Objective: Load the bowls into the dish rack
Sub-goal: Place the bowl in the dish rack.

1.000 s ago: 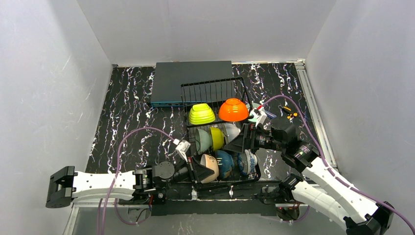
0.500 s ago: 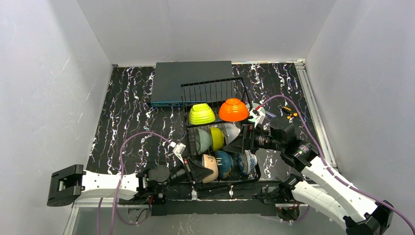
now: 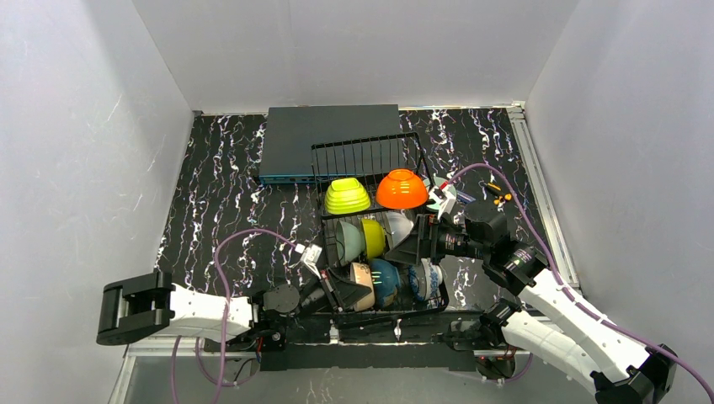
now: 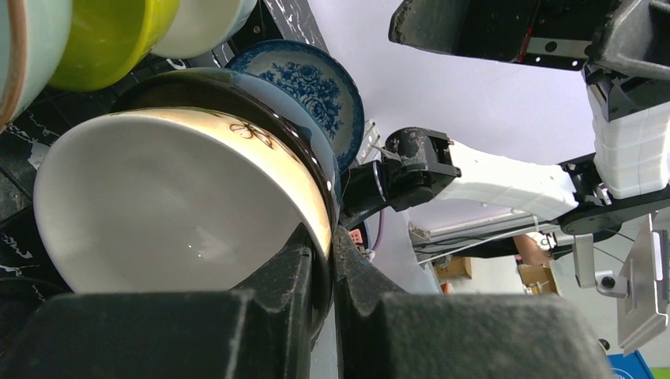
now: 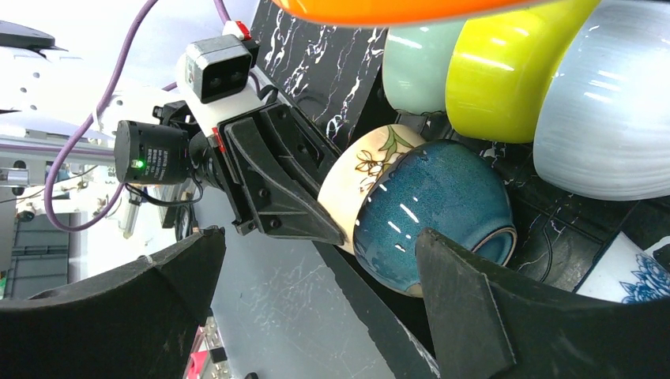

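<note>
left arm low, reaching rightward, left pincer (image 4: 330,260) pinching beige bowl (image 4: 174,205) rim in dish rack (image 3: 362,151) | right arm bent, reaching leftward, right pincer (image 3: 401,250) spread near teal bowl (image 5: 430,205)

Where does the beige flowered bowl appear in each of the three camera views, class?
Top external: the beige bowl is leftmost in the front row of the dish rack.
Left wrist: the beige bowl fills the left centre, pale inside showing.
Right wrist: centre, against the teal bowl.
Shared landmark: the yellow bowl.

Black marbled table (image 3: 221,195); dish rack (image 3: 364,156), grey box (image 3: 320,133) atop.
</note>
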Tool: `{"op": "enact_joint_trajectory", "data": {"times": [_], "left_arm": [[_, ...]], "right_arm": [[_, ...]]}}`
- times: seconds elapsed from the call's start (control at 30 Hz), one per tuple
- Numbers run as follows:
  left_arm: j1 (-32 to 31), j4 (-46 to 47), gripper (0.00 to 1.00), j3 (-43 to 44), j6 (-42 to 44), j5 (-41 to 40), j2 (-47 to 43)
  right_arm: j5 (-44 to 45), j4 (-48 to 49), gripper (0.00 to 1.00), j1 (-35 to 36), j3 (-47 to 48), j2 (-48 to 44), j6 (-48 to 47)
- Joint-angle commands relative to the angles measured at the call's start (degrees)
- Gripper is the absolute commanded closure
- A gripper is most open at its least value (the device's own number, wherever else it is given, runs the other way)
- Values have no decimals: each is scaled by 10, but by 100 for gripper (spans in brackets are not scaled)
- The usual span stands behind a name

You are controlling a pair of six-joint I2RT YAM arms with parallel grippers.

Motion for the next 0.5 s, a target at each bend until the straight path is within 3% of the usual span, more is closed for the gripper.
{"op": "enact_joint_trajectory", "data": {"times": [0.0,0.47], "left_arm": [[-1,121,100,6,-1,-24,18],[-1,179,100,-36,-50,-37,73]], "right_arm": [[-11,18,3,0,9,-5,-7],[-20,26,3,1,7,-2,-6]]}}
